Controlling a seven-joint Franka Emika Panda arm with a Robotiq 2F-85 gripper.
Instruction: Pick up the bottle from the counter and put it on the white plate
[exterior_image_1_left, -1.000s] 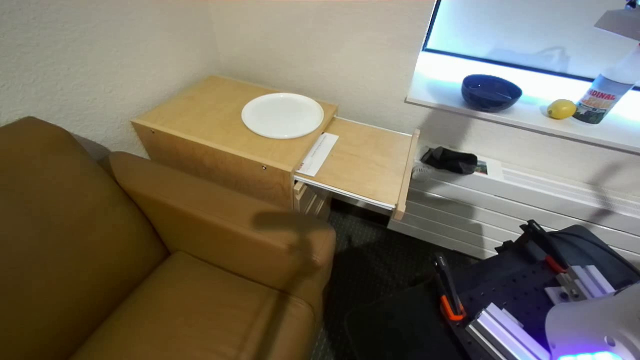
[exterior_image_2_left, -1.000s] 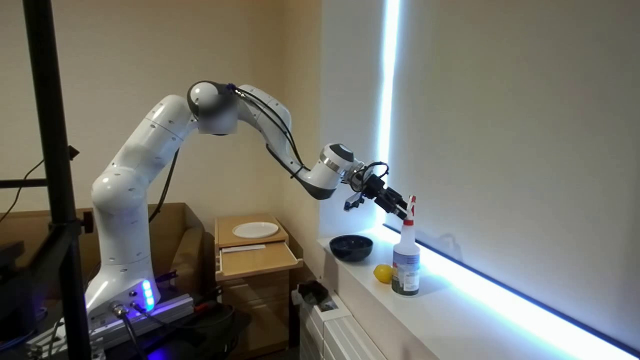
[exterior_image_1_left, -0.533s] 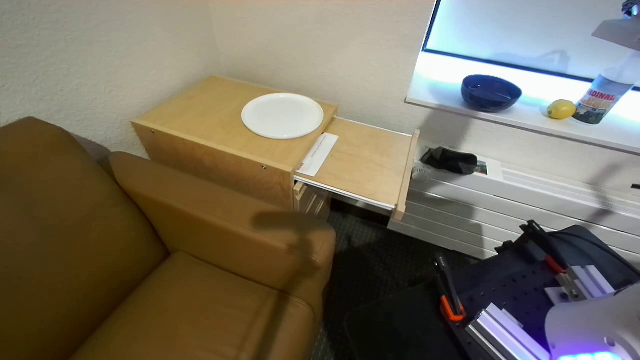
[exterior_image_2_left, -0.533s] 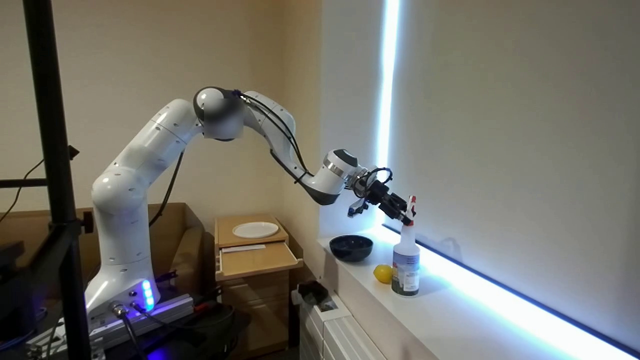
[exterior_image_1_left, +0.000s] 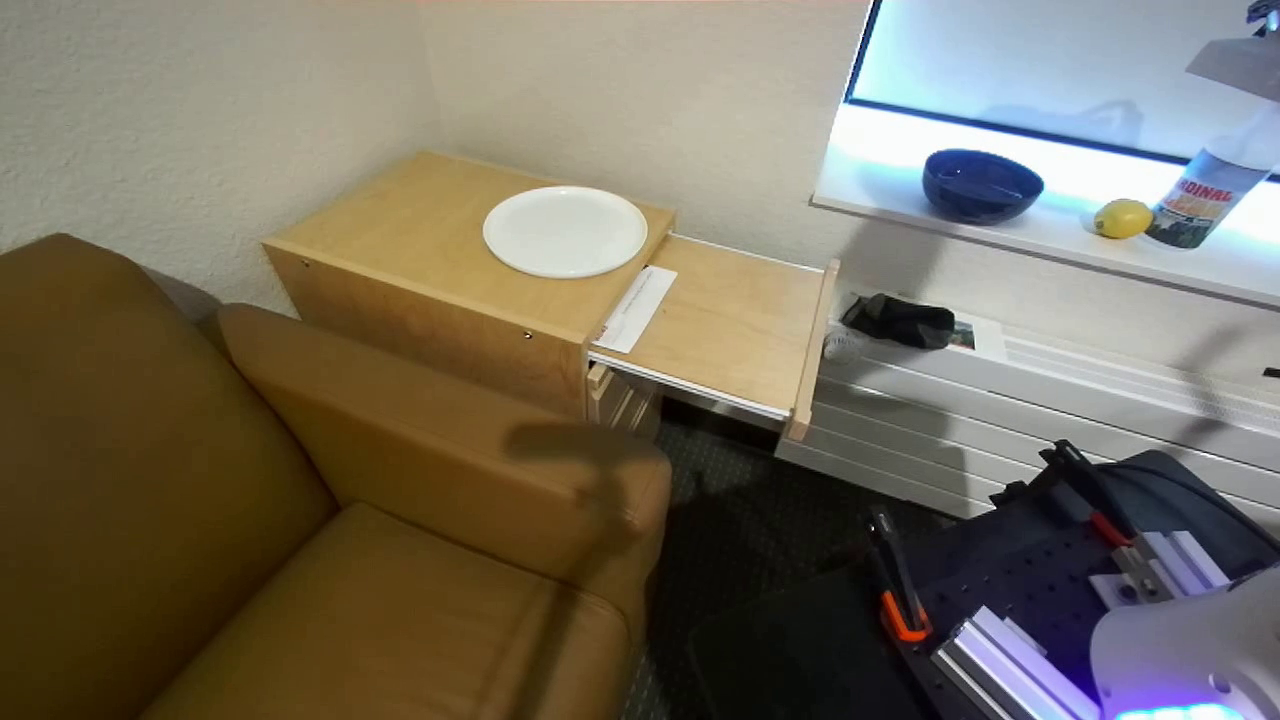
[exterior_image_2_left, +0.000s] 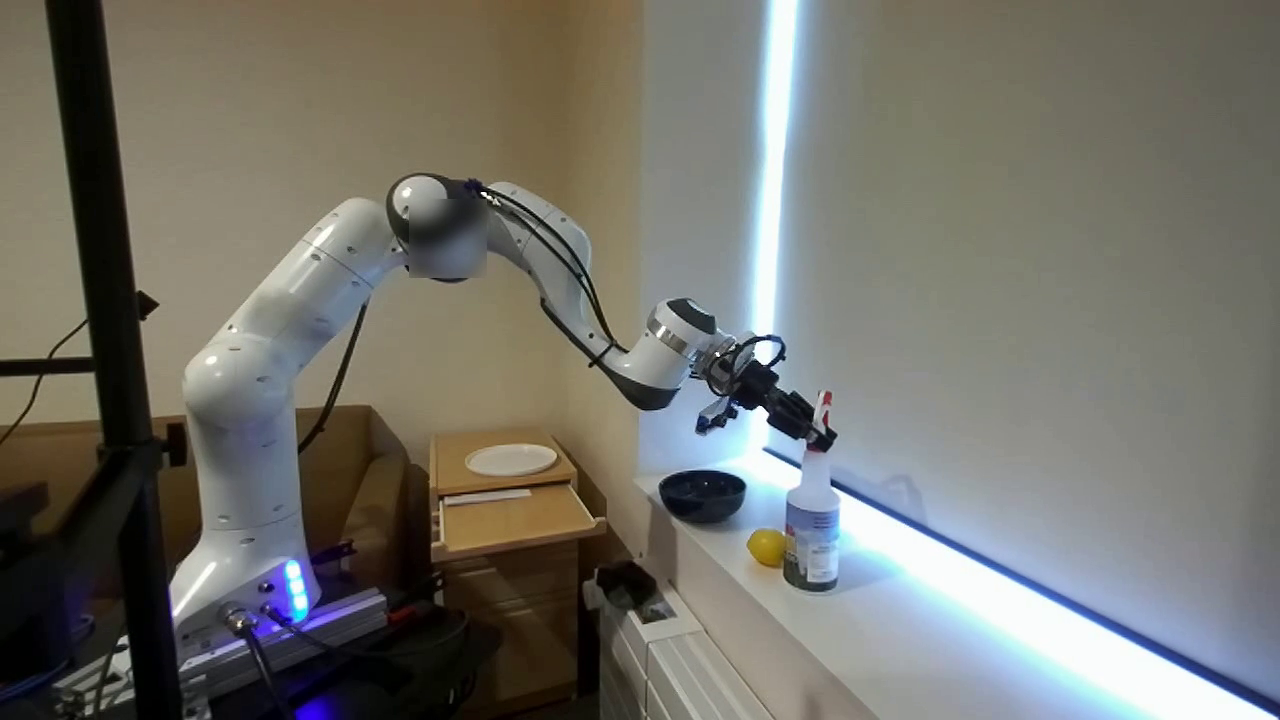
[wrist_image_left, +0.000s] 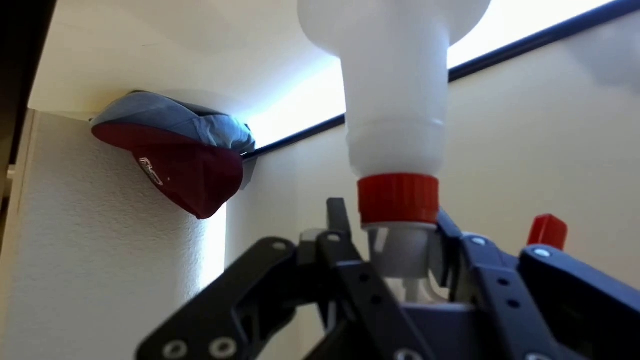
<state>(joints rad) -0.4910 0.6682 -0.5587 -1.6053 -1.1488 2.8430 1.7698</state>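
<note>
White and brightly lit, the worktop (exterior_image_2_left: 930, 650) carries the spray bottle (exterior_image_2_left: 812, 510), upright just beside a lemon (exterior_image_2_left: 766, 547). The gripper (wrist_image_left: 397, 237) is narrowed onto the bottle's nozzle (wrist_image_left: 404, 252), right above the red collar (wrist_image_left: 398, 199). Such a high hold could let the bottle swing when lifted and knock the lemon; how full it is, hence how heavy, I cannot tell. Released tilted over the white plate (exterior_image_1_left: 565, 232), well apart, it would probably topple.
</note>
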